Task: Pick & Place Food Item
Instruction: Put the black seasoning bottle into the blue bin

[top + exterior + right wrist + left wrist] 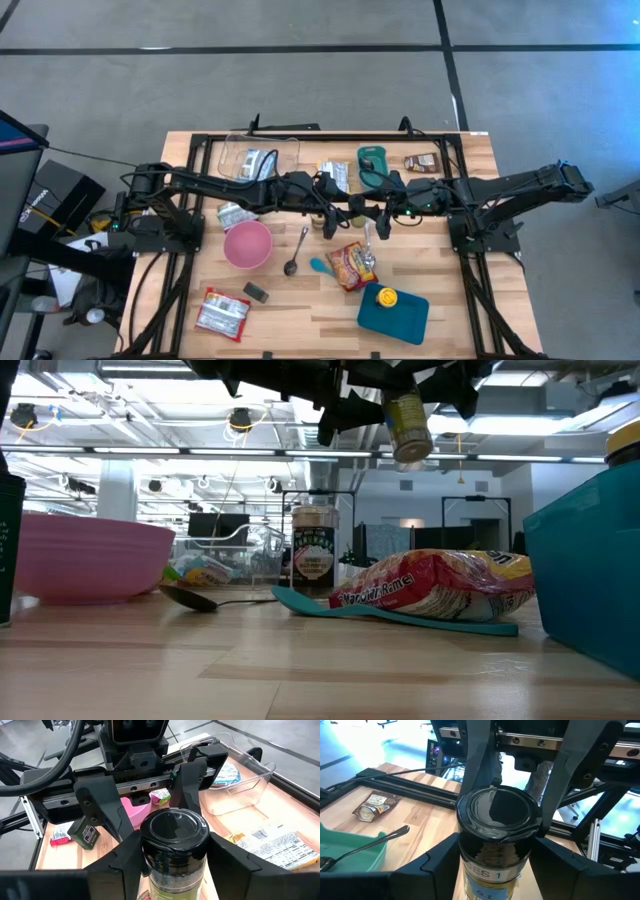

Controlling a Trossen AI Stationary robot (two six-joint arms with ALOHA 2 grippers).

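A spice jar (408, 425) with a black lid (497, 812) hangs in the air above the middle of the table, between my two grippers. My left gripper (347, 211) reaches it from the table's left and my right gripper (374, 216) from the right. Both are shut on it. In each wrist view the other arm's fingers stand beyond the jar, on either side of its lid. A second jar with a light tan top stands upright on the table behind a ramen packet (430, 585). My left gripper pinches the jar's body just under the lid (470, 862) between its two fingers, coming roughly level from the table's left. The jar is lifted clear, lid up, slightly tilted. My right gripper pinches the same jar's body below the lid (160, 877) between its two fingers, coming roughly level from the table's right. Its fingers also show beside the lid's rim in the left wrist view (555, 790).
A pink bowl (247, 244), a metal spoon (295, 252) and a teal spoon (320, 266) lie below the arms. A teal container (395, 312) is at the near right, a clear tub (262, 158) and a green tray (372, 165) at the far side, and a snack packet (222, 313) at the near left.
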